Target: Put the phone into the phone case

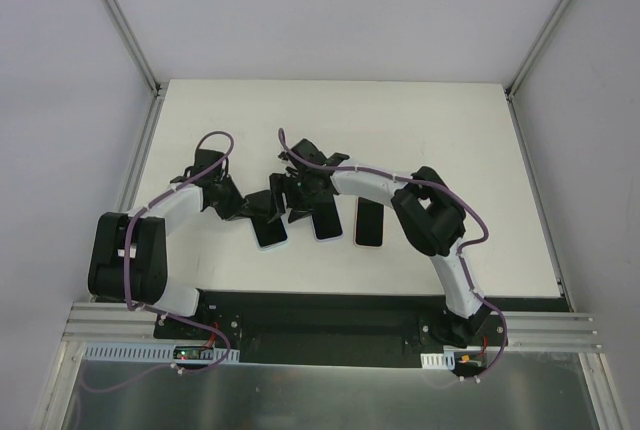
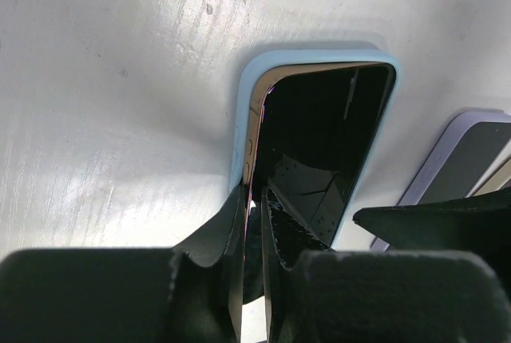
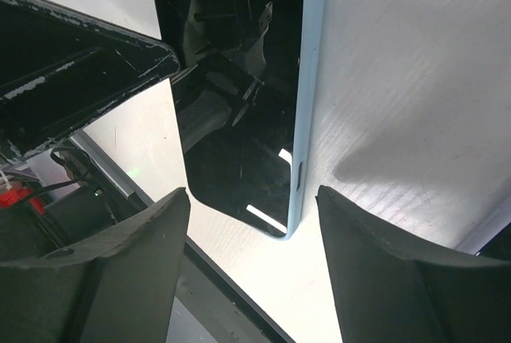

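A black-screened phone point(image 2: 319, 143) lies in a light blue case point(image 2: 243, 120) on the white table, with its left long edge raised out of the case. My left gripper point(image 2: 255, 207) is shut on the middle of that raised edge; in the top view it point(image 1: 257, 207) is over the leftmost phone point(image 1: 268, 234). My right gripper point(image 3: 254, 193) is open and hovers above the near end of the same phone point(image 3: 239, 80), whose case rim point(image 3: 311, 80) runs along its right side. In the top view the right gripper point(image 1: 300, 198) sits just right of the left one.
A phone in a lavender case point(image 2: 463, 159) lies right of the blue one, the middle phone in the top view point(image 1: 325, 222). A third phone point(image 1: 369, 225) lies further right. The table's black front edge point(image 3: 223, 303) is close behind the phone's near end.
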